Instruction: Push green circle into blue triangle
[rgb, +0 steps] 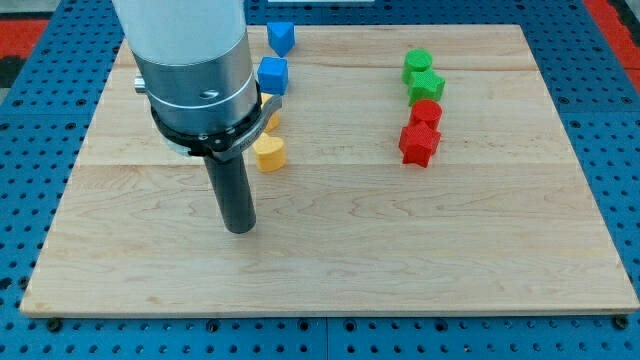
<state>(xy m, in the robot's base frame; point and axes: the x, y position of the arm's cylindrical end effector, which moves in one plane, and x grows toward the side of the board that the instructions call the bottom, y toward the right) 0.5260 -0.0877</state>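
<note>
- Two greens are sitting near the table's top-right: green circle (418, 63) touching green star (427, 86)
- blue triangle (281, 37) is waiting at the top edge
- my tip (240, 226), a bare rod grasping nothing, is resting left of centre, well apart from both

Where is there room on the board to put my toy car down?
The wide bare wood along the view's bottom, below my tip, is free. So is the middle strip between the yellow heart and the red star. The green circle column and the blue triangle cluster are crowded.
</note>
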